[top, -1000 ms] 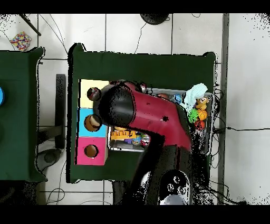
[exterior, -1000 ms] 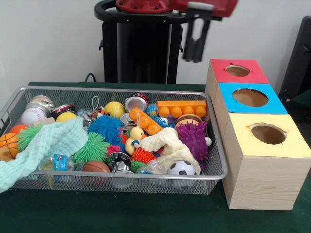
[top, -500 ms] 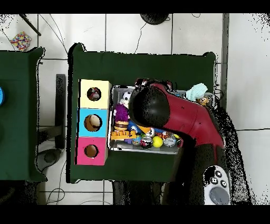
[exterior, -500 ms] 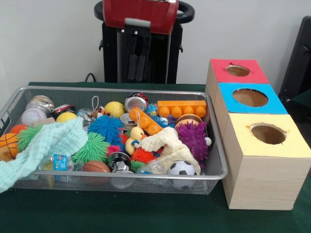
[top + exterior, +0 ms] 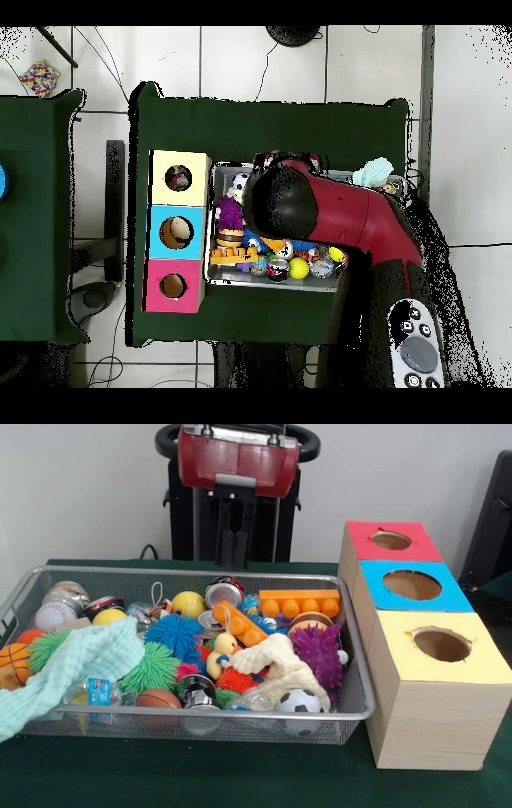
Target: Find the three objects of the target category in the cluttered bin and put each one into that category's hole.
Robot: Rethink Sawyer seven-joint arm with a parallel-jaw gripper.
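You will find no readable text, label, brand, number or sign on any item in either view.

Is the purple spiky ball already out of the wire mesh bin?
No, the purple spiky ball lies inside the wire mesh bin, beside the cream cloth.

Open air lies below the hand (image 5: 234, 544), then the basket (image 5: 356, 664) packed with toys (image 5: 240, 634), its rim just beneath.
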